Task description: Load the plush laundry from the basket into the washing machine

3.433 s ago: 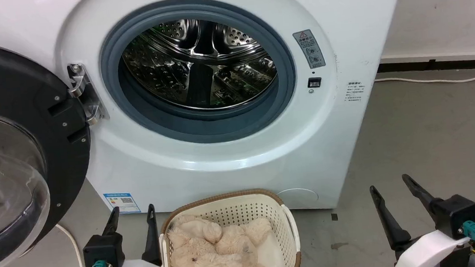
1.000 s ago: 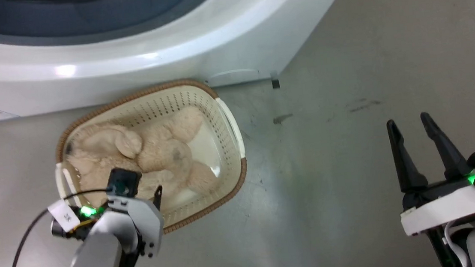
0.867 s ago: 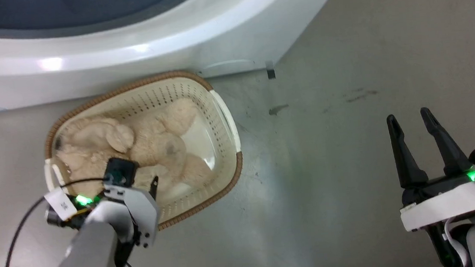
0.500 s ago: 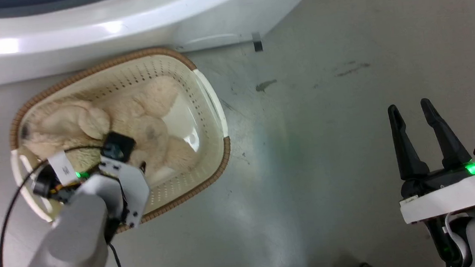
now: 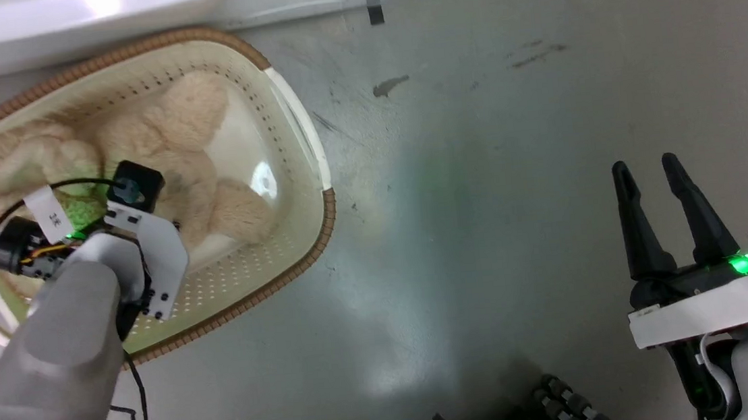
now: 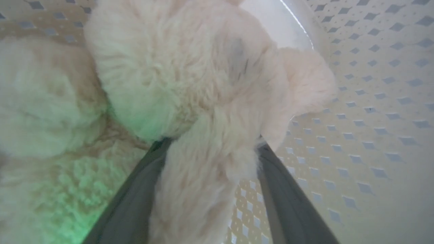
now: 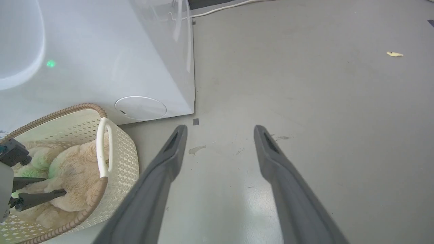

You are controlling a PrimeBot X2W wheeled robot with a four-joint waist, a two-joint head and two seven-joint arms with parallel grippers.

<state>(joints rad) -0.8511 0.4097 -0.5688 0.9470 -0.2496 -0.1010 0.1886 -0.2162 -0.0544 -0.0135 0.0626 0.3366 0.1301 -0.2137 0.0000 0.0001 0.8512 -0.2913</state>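
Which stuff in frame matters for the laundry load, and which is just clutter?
Job: plush toy, basket, washing machine, left gripper open astride a toy limb.
Clutter: white cable, yellow scrap, dark square mark on the floor.

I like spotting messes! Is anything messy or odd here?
Only small things: a yellowish scrap lies on the grey floor, and a dark smudge marks it near the basket. Nothing looks spilled or broken.
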